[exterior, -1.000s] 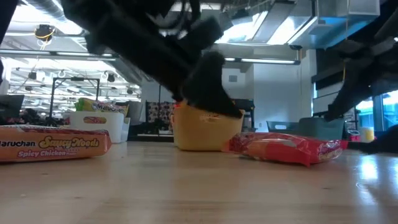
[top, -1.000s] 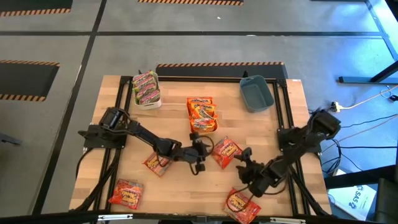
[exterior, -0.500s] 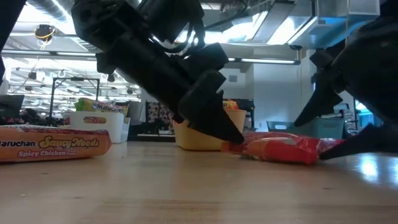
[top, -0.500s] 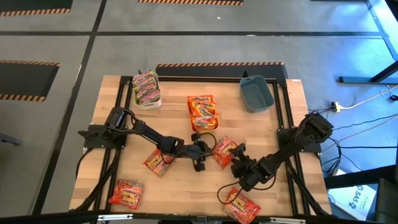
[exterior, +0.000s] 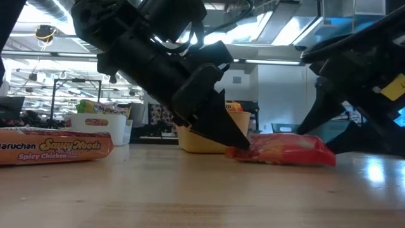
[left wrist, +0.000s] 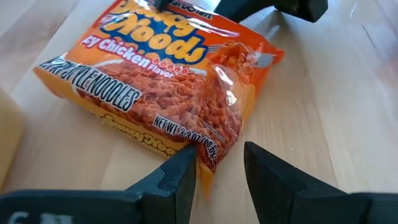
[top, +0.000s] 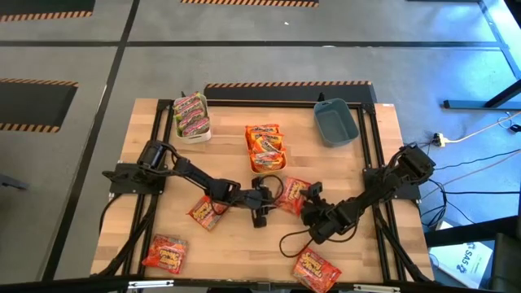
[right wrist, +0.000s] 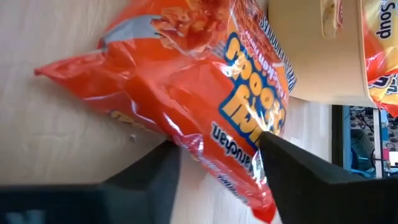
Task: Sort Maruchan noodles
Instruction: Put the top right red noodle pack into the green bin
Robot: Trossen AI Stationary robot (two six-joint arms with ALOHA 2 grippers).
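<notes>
A red Maruchan noodles packet (top: pixel 293 194) lies flat on the wooden table, just in front of the yellow bin (top: pixel 264 167). My left gripper (top: pixel 270 198) comes at its left end, open, slanting down. My right gripper (top: pixel 310 207) comes at its right end, open, also slanting down. Three more red packets lie on the table (top: pixel 206 213) (top: pixel 165 252) (top: pixel 316 268). Orange packets (top: pixel 264 142) fill the yellow bin, and green-pink ones (top: pixel 190 114) fill the white bin. My left gripper (left wrist: pixel 217 168) has the packet's near corner (left wrist: pixel 207 163) in the gap between its open fingers. One fingertip (left wrist: pixel 185 167) lies against the packet's edge. The fingers slant down from the table's left; the packet rests on the table. My right gripper (right wrist: pixel 217 162) has the packet's long edge (right wrist: pixel 205 149) between its open fingers, slanting down from the table's right. One finger (right wrist: pixel 283 162) stands in front of the printed face; whether it touches, I cannot tell. The packet lies on the table.
An empty blue bin (top: pixel 335 122) stands at the far right. A black frame (top: pixel 368 146) runs along the table's sides. A loose black cable (top: pixel 289 240) loops on the table beside my right arm. Bare wood (top: pixel 236 244) lies toward the near edge.
My right gripper has moved down and toward the table's left, up to the packet's right end. My left gripper tipped down onto the packet's left end early in the second, then kept still. In the low view the packet now looks shorter, its right end bunched up.
</notes>
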